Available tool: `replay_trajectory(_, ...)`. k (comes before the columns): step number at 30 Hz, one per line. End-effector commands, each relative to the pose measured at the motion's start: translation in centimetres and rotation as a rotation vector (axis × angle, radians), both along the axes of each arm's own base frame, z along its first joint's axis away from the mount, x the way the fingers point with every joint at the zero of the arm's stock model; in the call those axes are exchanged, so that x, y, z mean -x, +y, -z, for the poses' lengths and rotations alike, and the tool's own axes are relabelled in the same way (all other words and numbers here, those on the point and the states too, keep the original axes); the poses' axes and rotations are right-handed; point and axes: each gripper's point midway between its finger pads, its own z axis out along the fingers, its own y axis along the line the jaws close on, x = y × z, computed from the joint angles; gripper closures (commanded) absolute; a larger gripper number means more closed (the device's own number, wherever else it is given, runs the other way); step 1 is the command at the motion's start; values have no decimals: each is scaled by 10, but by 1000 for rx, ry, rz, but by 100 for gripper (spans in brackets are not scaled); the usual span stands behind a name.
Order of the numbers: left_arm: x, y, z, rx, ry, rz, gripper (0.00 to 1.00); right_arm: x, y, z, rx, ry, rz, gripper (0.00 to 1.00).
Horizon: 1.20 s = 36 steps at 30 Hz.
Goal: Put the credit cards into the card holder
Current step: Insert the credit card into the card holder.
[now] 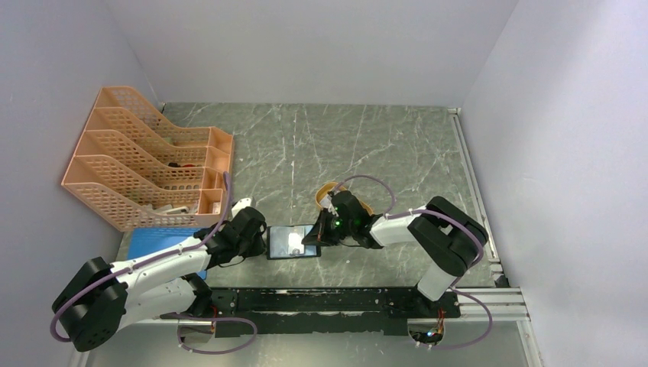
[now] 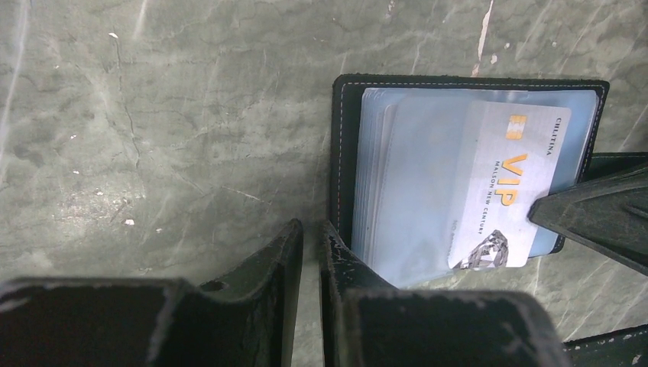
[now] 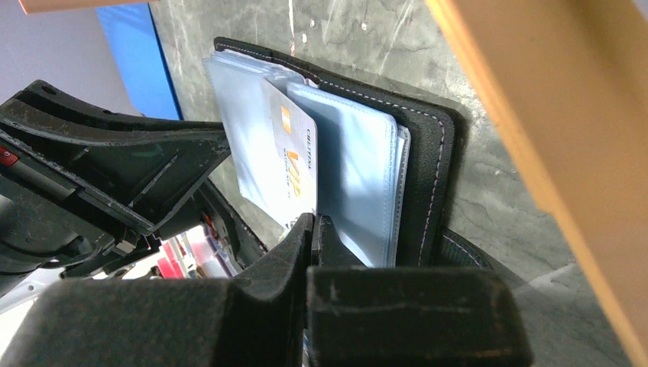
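The black card holder point(image 1: 277, 243) lies open on the table between my two grippers, its bluish clear pockets up. A white credit card point(image 2: 500, 183) with a gold "VIP" mark sits partly inside one pocket point(image 3: 294, 164). My right gripper point(image 3: 313, 220) is shut on the card's near edge; it also shows in the top view point(image 1: 312, 238). My left gripper point(image 2: 312, 228) is slightly open, with one fingertip point(image 2: 336, 248) on the holder's black left border point(image 2: 342, 153). It holds nothing. Other cards are not in view.
An orange oval tray point(image 1: 327, 193) stands just behind the right gripper, its rim point(image 3: 520, 115) close in the right wrist view. A flat blue pad point(image 1: 153, 243) lies at the left under the left arm. An orange mesh file organiser point(image 1: 145, 157) stands at the back left.
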Motion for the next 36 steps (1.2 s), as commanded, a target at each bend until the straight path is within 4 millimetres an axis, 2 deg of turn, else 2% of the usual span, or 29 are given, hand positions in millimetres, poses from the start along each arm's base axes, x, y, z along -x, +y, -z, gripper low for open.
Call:
replay_trajectory(1, 21, 4, 15, -7, 90, 28, 80, 1, 5, 1, 5, -18, -22, 100)
replay_trajectory(21, 25, 3, 18, 10, 98, 34, 80, 12, 36, -6, -20, -26, -122, 100)
replay_trajectory(25, 25, 4, 17, 6, 95, 32, 79, 12, 33, -9, -1, -37, -119, 100)
replay_trajectory(26, 25, 4, 17, 6, 94, 33, 79, 11, 32, -10, 9, -40, -117, 99)
replay_trajectory(31, 24, 3, 15, 11, 88, 35, 79, 12, 28, -12, 16, -38, -104, 77)
replay_trajectory(36, 23, 2, 14, 15, 88, 33, 79, 11, 30, -13, 13, -31, -101, 68)
